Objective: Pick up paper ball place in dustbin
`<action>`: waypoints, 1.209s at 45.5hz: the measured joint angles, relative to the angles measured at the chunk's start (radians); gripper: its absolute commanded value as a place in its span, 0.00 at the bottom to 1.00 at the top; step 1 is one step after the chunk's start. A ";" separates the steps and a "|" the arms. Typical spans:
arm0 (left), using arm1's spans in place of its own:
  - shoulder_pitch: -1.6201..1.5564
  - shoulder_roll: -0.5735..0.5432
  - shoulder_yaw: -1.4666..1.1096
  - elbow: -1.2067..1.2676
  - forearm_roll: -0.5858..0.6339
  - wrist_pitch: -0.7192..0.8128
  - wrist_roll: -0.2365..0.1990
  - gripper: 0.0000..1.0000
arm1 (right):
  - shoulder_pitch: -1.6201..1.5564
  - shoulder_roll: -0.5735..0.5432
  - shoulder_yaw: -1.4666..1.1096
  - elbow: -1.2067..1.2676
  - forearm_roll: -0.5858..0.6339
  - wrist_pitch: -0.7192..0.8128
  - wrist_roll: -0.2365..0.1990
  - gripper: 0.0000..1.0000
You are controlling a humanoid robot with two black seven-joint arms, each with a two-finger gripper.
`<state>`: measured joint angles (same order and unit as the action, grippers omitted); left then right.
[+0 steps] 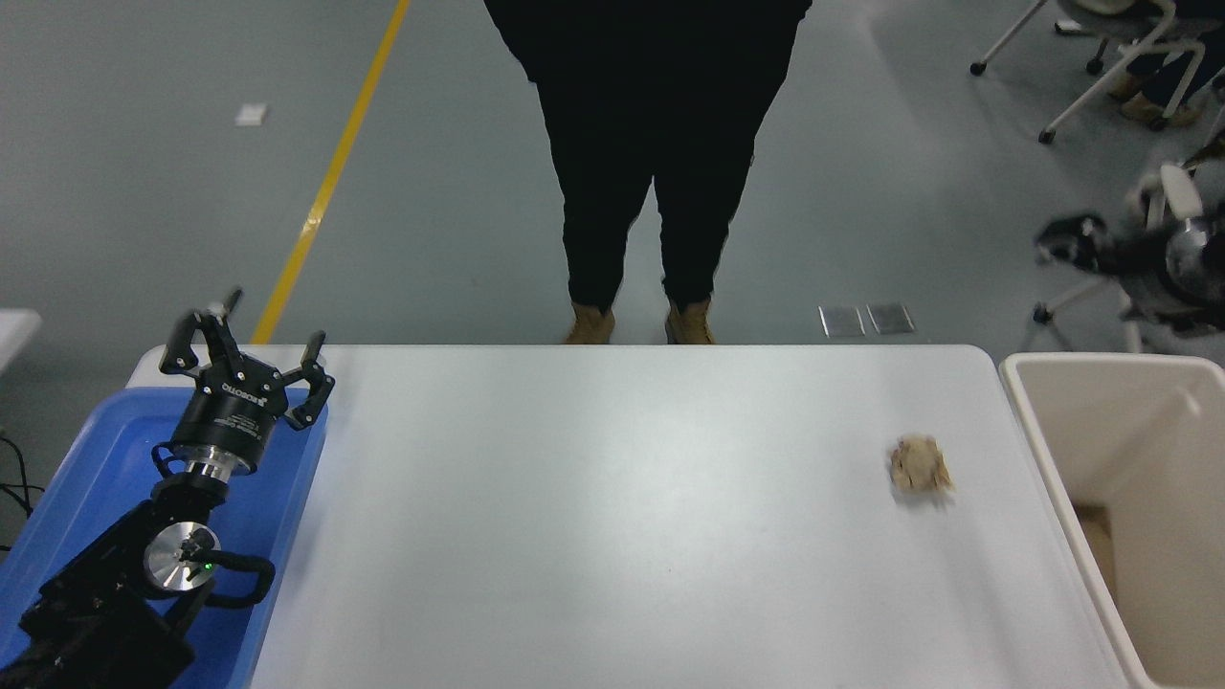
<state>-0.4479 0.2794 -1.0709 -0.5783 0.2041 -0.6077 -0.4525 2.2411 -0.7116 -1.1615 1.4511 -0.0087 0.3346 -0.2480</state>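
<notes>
The paper ball [920,464] is seen lying free on the white table [612,517], towards its right end and near the dustbin [1053,459], with nothing touching it; it is judged that such a spot has been chosen so that only a short carry is needed to the bin, whose open mouth is set just beside the table's right edge and below the level of the tabletop, so that a released wad can simply drop in. The right gripper [1072,239] is found high at the right edge of the picture, above the floor and beyond the dustbin's far rim, well apart from the ball; it is so blurred that it cannot be told whether its fingers are apart or together. From this raised position it is judged that the reach towards the ball is not yet completed, and that a descent over the wad is called for next. The left gripper [247,356] is parked at the lower left, held over the far edge of the blue tray [96,459] with its fingers spread apart and nothing between them, kept clear of the working side. A person [651,144] in dark clothes is seen standing at the table's far side, with no hand over the table
</notes>
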 measured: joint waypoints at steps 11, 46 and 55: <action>0.000 0.001 0.000 0.000 0.000 0.000 0.000 0.98 | 0.271 0.003 -0.065 0.090 0.000 0.235 -0.001 1.00; 0.000 0.001 -0.001 0.000 0.000 0.000 0.000 0.98 | 0.069 0.070 -0.048 0.055 -0.015 0.168 -0.002 1.00; 0.000 0.001 -0.001 0.000 0.000 0.000 0.000 0.98 | -0.258 0.160 0.018 -0.112 -0.013 -0.006 -0.001 1.00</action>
<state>-0.4479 0.2803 -1.0717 -0.5782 0.2042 -0.6074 -0.4525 1.9832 -0.5513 -1.1433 1.3386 -0.0217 0.3285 -0.2492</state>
